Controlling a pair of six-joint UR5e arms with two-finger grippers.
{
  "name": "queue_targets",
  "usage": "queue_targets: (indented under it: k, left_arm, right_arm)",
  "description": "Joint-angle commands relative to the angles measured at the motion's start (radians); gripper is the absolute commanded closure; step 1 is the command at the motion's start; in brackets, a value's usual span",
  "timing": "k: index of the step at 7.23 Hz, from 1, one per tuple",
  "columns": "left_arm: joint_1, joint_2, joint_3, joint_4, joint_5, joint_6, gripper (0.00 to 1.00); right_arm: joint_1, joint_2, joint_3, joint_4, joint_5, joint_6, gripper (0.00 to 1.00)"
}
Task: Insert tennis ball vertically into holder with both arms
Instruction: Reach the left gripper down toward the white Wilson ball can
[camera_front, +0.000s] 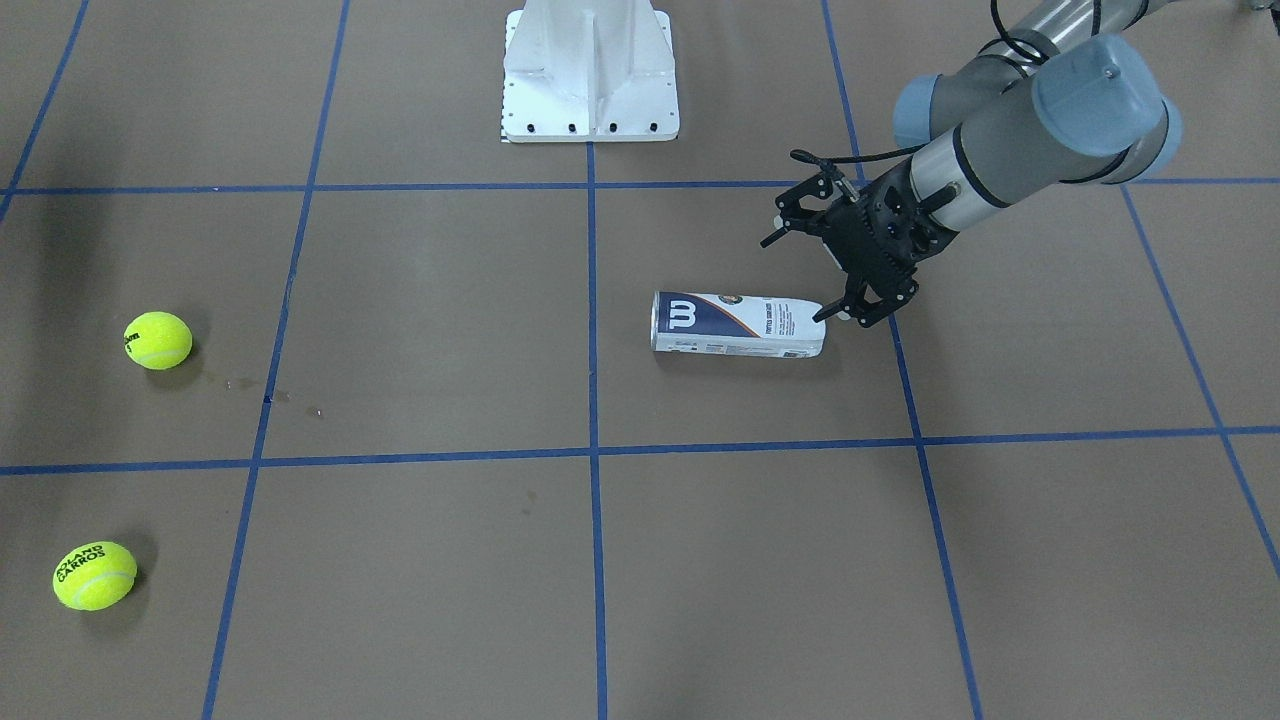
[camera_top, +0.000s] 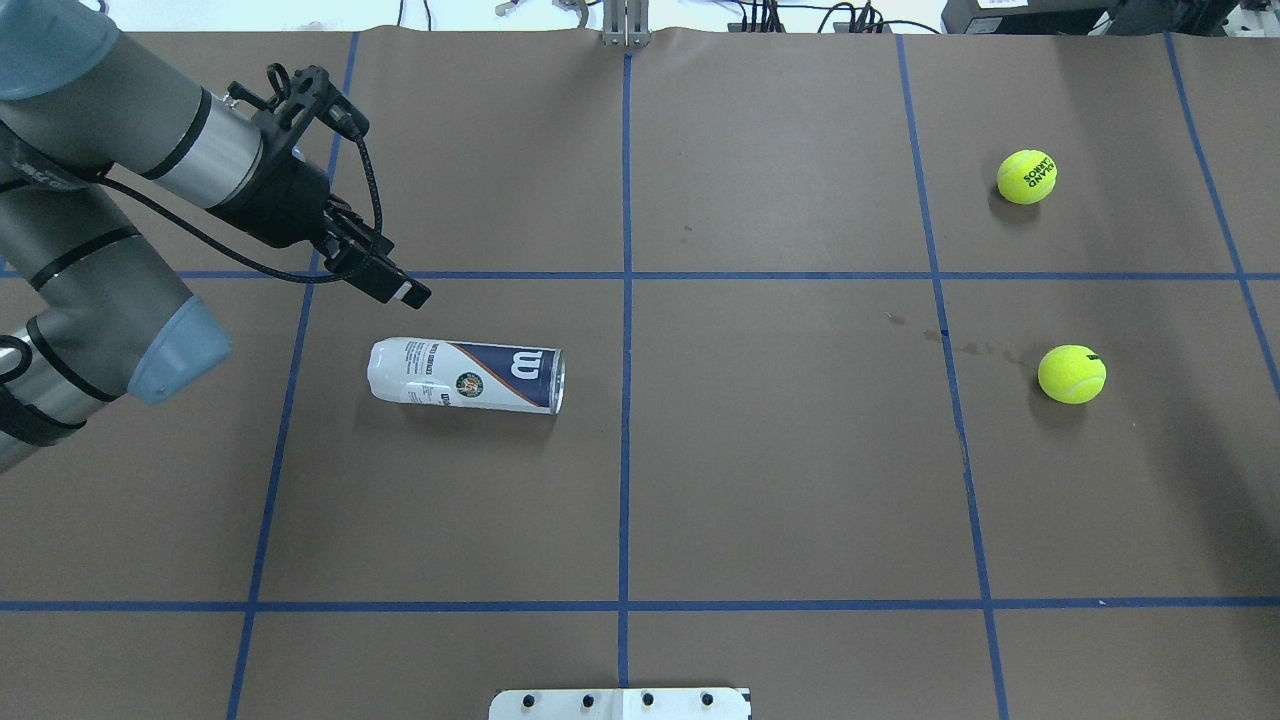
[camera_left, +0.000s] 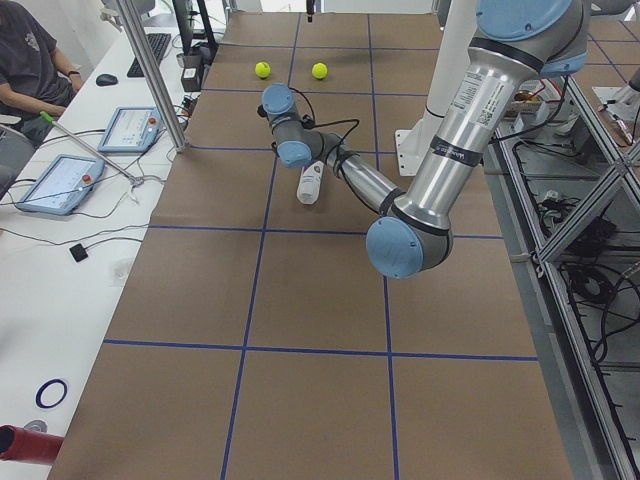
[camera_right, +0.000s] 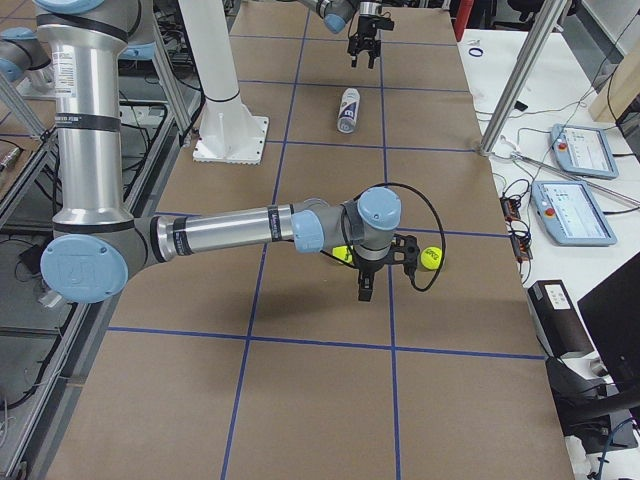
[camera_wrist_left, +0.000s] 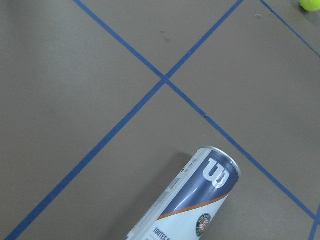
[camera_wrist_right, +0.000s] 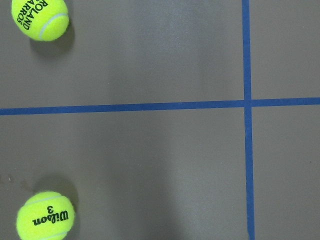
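The holder (camera_top: 466, 374) lies on its side on the brown table, its "W" end toward the table's middle; it also shows in the front view (camera_front: 738, 323) and the left wrist view (camera_wrist_left: 192, 210). My left gripper (camera_front: 795, 280) is open and empty, hovering just beyond the holder's white end; in the overhead view (camera_top: 400, 288) it is just above the tube. Two yellow tennis balls (camera_top: 1027, 177) (camera_top: 1072, 374) lie on the table's right side, both also in the right wrist view (camera_wrist_right: 40, 17) (camera_wrist_right: 46, 216). My right gripper (camera_right: 362, 292) hangs above the table beside the balls; it is open.
The white pedestal (camera_front: 590, 75) stands at the robot's side of the table. Blue tape lines divide the table into squares. An operator (camera_left: 30, 60) sits by tablets (camera_left: 58, 182) along the far edge.
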Motion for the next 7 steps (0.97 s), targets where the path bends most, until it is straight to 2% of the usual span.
queue_targets:
  k: [1,2,3,4,7]
  left_arm:
    - [0.013,-0.049,-0.007,0.002,0.010,-0.040,0.00]
    - [0.039,-0.080,0.007,0.005,0.040,0.036,0.00]
    - [0.069,-0.081,0.001,0.006,0.156,0.184,0.00]
    - [0.124,-0.076,0.004,0.011,0.247,0.254,0.00]
    - [0.155,-0.056,0.008,-0.015,0.263,0.236,0.00]
  right_arm:
    - [0.000,0.002,0.000,0.000,0.001,0.009,0.01]
    - [0.000,0.002,-0.002,0.000,-0.001,0.009,0.01]
    - [0.000,0.004,-0.002,0.000,-0.001,0.009,0.01]
    - [0.000,0.002,-0.002,0.000,-0.001,0.009,0.01]
    - [0.000,0.001,0.001,0.000,-0.001,0.011,0.01]
